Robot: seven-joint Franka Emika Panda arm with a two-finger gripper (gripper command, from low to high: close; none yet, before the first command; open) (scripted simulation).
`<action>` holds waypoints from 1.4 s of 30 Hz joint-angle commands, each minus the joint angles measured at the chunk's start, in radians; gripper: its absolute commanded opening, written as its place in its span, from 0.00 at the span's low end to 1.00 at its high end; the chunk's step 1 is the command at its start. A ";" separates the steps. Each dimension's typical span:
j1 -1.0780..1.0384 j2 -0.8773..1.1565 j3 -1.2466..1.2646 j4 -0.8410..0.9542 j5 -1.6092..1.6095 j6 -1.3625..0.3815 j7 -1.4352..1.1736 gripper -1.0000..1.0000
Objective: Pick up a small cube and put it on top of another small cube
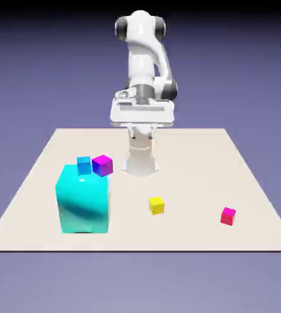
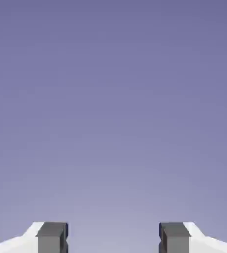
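The white arm (image 1: 141, 58) stands at the far side of the pale surface (image 1: 192, 165), its tool (image 2: 113, 237) raised, fingers wide apart with nothing between them. The big glossy cyan cube (image 1: 85, 200) sits on the left. The purple-magenta cube (image 1: 102, 165) appears at its upper right corner; whether they touch, I cannot tell. The yellow cube (image 1: 157, 206) lies near the middle, the hot-pink cube (image 1: 228, 216) near right. The sky-blue cube (image 1: 83, 165) shows at the cyan cube's top edge, just beside the purple-magenta one.

No readable text or markings on anything here
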 commanded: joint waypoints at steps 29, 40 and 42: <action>0.751 0.987 -0.074 0.500 0.058 -0.301 -0.334 0.50; 0.688 0.805 -0.124 0.468 0.019 -0.448 -0.332 0.00; 0.616 0.736 -0.156 0.458 -0.005 -0.504 -0.339 0.00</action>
